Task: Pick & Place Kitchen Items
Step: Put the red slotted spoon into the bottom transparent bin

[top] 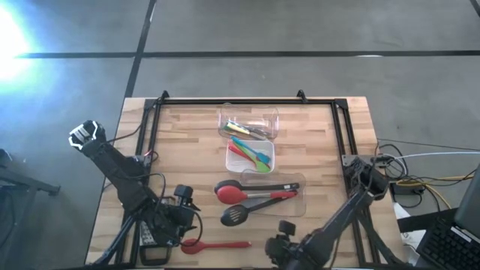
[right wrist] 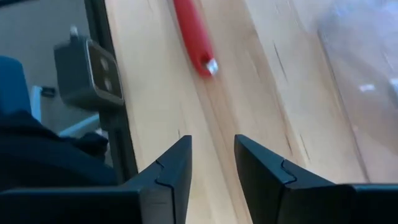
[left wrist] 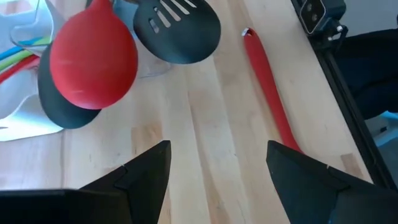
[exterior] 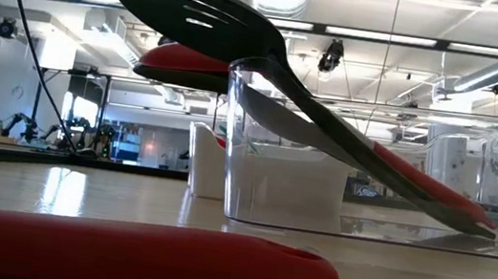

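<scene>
Left end effector (left wrist: 217, 165) is hovering over the near-left part of the light wooden bench (top: 187, 150), fingers spread wide, gripping nothing. Right end effector (right wrist: 212, 163) is sitting at the near edge, right of centre, fingers apart with a narrow gap, nothing between them. Long red silicone spoon (top: 214, 244) is lying flat on the bench near the front edge, between the two end effectors, untouched. Black slotted spoon (top: 235, 215) and round red spoon head (top: 229, 193) are resting in the clear rectangular plastic tub (top: 300, 196) at centre, heads overhanging its left end. Green, teal and red small tools (top: 251, 154) are lying in the middle tub, more utensils in the far one (top: 249, 124).
</scene>
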Motion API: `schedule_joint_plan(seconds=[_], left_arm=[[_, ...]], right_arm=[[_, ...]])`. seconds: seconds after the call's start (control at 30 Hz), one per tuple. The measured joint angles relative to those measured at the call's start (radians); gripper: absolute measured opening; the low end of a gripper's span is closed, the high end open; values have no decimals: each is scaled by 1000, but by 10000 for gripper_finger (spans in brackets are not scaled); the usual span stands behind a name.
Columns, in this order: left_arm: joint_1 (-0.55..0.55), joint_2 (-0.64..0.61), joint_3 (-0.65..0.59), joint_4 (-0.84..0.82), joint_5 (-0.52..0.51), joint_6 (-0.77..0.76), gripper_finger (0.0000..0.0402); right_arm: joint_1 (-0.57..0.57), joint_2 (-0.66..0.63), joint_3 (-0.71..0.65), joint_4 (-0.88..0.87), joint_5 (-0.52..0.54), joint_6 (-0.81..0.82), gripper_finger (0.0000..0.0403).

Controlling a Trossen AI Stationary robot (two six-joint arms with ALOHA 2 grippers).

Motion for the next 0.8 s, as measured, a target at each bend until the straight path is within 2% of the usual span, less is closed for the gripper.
schedule_joint_plan(seconds=[0.23,0.43,0.6,0.8], left_arm=[[1,0,0,0,-22,11,266],[0,0,0,-12,-22,11,266],[1,0,-1,-34,-22,12,266],[1,-1,-1,-39,-22,12,266]], right_arm=[[-67,9,-44,201,4,-153,105],[-112,40,-44,305,-25,-251,122],[-131,82,-45,353,-84,-288,137],[-151,101,-43,383,-80,-315,151]])
